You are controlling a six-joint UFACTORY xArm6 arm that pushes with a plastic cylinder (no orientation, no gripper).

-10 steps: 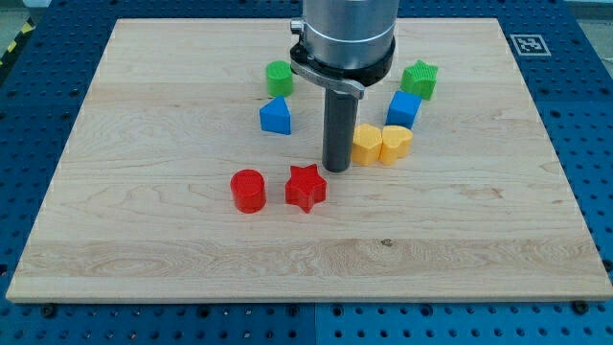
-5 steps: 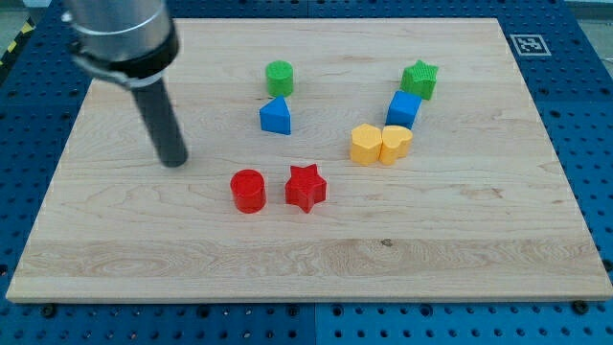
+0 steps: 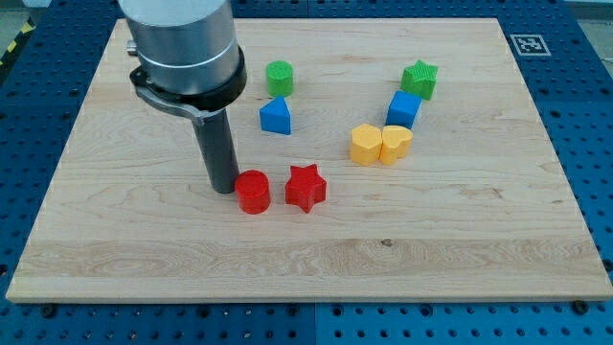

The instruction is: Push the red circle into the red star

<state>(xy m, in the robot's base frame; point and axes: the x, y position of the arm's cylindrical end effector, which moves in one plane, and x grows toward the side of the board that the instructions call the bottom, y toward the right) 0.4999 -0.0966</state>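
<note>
End effector: a straight dark rod below a wide grey cylindrical housing, with no jaws to open or close, so it grips nothing. My tip (image 3: 226, 188) rests on the pale wooden tabletop (image 3: 479, 240) at the left side of the red circle, touching it or nearly so; the exact contact cannot be made out.

Item 1: red circle block (image 3: 254, 192), a short upright plastic cylinder, in the lower middle of the board, immediately right of the tip.

Item 2: red star block (image 3: 306, 187), plastic, just right of the red circle, with a narrow gap of bare wood between the two.

Item 3: blue triangular block (image 3: 276, 116), above the red pair, right of the rod.

Item 4: green circle block (image 3: 280, 76), a short cylinder, just above the blue triangular block.

Item 5: yellow hexagonal block (image 3: 366, 145) and yellow heart-shaped block (image 3: 397, 143), touching side by side, up and to the right of the red star.

Item 6: blue cube block (image 3: 403, 108), just above the yellow pair.

Item 7: green star block (image 3: 420, 79), just above the blue cube, nearest the view's top right.

Item 8: black-and-white square marker (image 3: 527, 44), at the board's top right corner.
</note>
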